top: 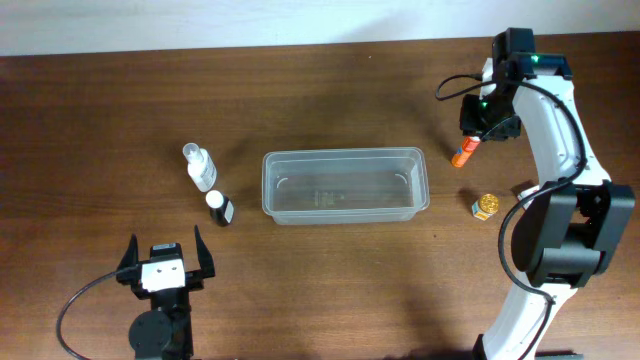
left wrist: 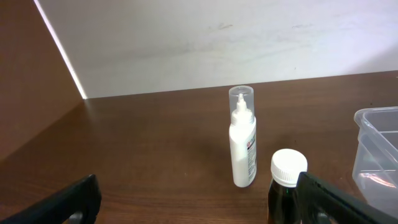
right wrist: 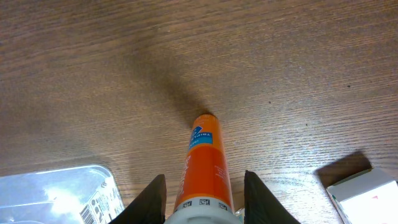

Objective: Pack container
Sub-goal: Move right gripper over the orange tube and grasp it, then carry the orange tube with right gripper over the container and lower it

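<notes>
The container (top: 345,154) is a clear rectangular tub at the table's middle; its corner shows in the right wrist view (right wrist: 56,186) and its end in the left wrist view (left wrist: 376,155). To its right an orange tube (top: 462,153) stands on the wood. My right gripper (top: 481,127) is over the tube's top. In the right wrist view the right gripper (right wrist: 204,175) has its fingers close on either side of the orange tube (right wrist: 205,155), with a narrow gap showing on the right side. My left gripper (top: 165,243) stands wide open near the front left, holding nothing (left wrist: 199,199).
A white squeeze bottle with a clear cap (top: 200,166) (left wrist: 242,146) and a small dark bottle with a white cap (top: 219,207) (left wrist: 287,186) stand left of the tub. A small gold-lidded jar (top: 486,206) sits at the right. A white box (right wrist: 364,190) lies beside the tube.
</notes>
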Controlling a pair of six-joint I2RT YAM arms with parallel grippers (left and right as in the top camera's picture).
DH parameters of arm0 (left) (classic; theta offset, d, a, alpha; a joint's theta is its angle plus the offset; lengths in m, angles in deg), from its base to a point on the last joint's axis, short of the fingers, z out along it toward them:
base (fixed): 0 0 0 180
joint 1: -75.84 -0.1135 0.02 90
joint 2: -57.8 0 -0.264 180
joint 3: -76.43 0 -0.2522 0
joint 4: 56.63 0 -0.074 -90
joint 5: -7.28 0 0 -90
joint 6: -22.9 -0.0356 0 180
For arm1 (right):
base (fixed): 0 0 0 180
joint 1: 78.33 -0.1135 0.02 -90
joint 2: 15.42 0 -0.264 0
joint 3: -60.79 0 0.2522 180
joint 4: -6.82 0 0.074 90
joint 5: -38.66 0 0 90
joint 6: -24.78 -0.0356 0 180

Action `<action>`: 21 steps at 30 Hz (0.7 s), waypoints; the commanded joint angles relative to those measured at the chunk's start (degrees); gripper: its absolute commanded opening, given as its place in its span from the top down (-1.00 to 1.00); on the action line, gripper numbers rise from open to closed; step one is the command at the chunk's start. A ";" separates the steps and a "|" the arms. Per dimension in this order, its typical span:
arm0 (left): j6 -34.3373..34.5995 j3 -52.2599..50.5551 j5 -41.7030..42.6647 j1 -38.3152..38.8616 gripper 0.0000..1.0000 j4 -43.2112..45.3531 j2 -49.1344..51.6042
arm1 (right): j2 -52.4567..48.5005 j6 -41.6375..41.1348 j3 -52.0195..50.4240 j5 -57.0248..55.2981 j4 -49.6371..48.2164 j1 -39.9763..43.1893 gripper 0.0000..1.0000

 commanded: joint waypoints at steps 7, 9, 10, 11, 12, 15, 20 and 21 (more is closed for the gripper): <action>-1.14 -0.13 0.39 -0.04 -1.00 -0.22 -0.39 | -0.39 -0.24 0.28 0.26 0.57 -0.52 0.53; -1.14 -0.13 0.39 -0.04 -0.99 -0.22 -0.39 | -0.33 -0.22 0.35 0.26 0.90 -0.52 0.54; -1.14 -0.13 0.39 -0.04 -1.00 -0.22 -0.39 | -0.28 -0.22 0.44 0.26 1.01 -0.52 0.53; -1.14 -0.13 0.39 -0.04 -1.00 -0.22 -0.39 | -0.17 -0.20 0.74 0.24 1.22 -0.52 0.54; -1.14 -0.13 0.39 -0.04 -1.00 -0.22 -0.39 | -0.11 -0.02 1.29 0.22 1.55 -0.52 0.56; -1.14 -0.13 0.39 -0.04 -1.00 -0.22 -0.39 | 0.50 3.21 5.81 0.15 3.82 -0.63 0.60; -1.14 -0.13 0.37 -0.04 -1.00 -0.22 -0.39 | 0.92 6.93 20.22 -0.35 11.58 -2.19 0.61; -1.14 -0.13 0.39 -0.04 -1.00 -0.22 -0.39 | 0.92 6.93 23.65 -0.33 13.44 -2.73 0.61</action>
